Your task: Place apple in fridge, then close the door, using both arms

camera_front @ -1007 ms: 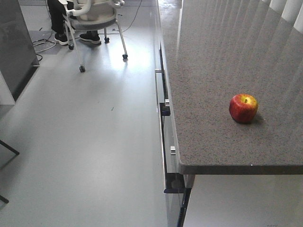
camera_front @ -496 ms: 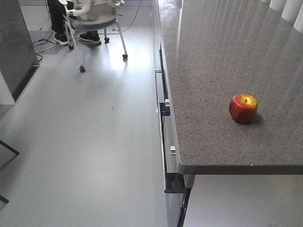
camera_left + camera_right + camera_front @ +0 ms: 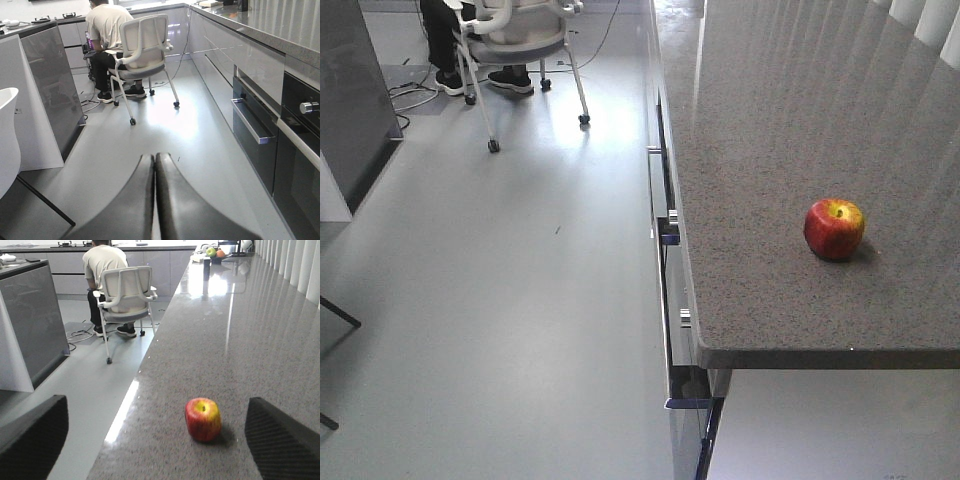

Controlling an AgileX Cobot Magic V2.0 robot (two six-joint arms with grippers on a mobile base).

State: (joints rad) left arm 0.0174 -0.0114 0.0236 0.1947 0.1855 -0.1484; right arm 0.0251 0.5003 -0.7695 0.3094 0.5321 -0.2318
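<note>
The apple (image 3: 834,229), red with a yellow-green top, stands upright on the speckled grey counter (image 3: 760,150) near its front end. In the right wrist view the apple (image 3: 202,419) lies ahead of my right gripper (image 3: 156,430). That gripper is open wide and holds nothing, and the apple is nearer the right-hand finger (image 3: 280,440). My left gripper (image 3: 154,157) is shut with its fingers pressed together, empty, and points out over the floor beside the cabinets. The fridge and the door are out of view.
A person sits beyond a white wheeled chair (image 3: 142,52) down the aisle. A slanted dark grey board (image 3: 55,90) stands at the left. Drawers and an oven front (image 3: 300,145) line the right. A fruit bowl (image 3: 216,252) sits at the counter's far end.
</note>
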